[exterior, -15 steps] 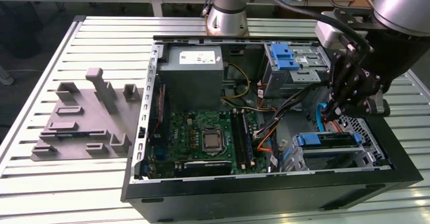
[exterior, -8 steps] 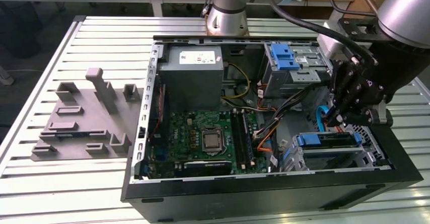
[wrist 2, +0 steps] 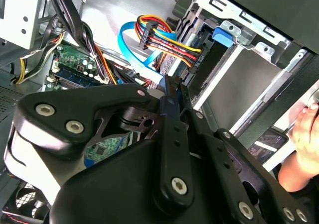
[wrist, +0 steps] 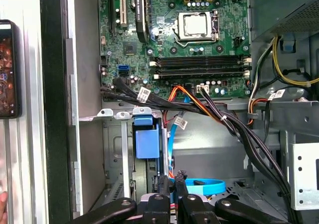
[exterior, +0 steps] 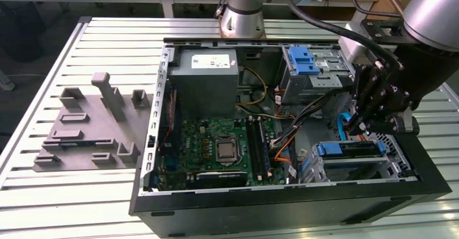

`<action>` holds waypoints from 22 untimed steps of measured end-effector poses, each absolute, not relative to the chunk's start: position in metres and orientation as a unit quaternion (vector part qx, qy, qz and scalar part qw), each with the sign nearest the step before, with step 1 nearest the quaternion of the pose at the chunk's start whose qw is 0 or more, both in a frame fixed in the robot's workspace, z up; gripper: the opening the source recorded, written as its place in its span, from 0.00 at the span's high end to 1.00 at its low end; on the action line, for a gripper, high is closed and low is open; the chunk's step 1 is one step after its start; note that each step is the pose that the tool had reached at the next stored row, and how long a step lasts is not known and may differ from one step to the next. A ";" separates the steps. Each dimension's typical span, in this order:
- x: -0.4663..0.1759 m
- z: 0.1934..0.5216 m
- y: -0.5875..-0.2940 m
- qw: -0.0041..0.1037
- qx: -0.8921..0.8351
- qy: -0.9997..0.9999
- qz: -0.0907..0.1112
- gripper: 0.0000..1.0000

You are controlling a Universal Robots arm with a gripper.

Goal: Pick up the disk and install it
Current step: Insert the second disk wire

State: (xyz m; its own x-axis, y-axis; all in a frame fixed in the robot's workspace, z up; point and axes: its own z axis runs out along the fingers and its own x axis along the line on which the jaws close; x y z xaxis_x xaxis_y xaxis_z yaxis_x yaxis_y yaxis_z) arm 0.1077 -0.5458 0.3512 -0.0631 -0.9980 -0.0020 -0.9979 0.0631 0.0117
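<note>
In the exterior view the gripper hangs inside the open case on the surface, just above the drive bay, where the disk sits slotted with its blue frame up. In the second wrist view the jaws look pinched on a blue edge, though what they grip cannot be told. In the first wrist view the bay's blue latch faces the arm, cables draped clear above

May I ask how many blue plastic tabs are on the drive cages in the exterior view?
2. The upper tab sits on the upper cage; the lower tab is on the lower cage, beneath the gripper. The arm may hide more.
</note>
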 end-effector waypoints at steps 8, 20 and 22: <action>0.108 0.348 -0.554 -0.007 0.684 -0.729 -0.014 0.84; 0.107 0.340 -0.562 -0.015 0.686 -0.727 -0.015 0.84; 0.107 0.339 -0.564 -0.015 0.686 -0.727 -0.015 0.84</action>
State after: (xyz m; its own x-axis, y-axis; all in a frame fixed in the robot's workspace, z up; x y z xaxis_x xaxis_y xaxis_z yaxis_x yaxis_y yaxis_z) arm 0.1071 -0.5636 0.3391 -0.0585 -0.9974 -0.0420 -0.9983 0.0585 0.0019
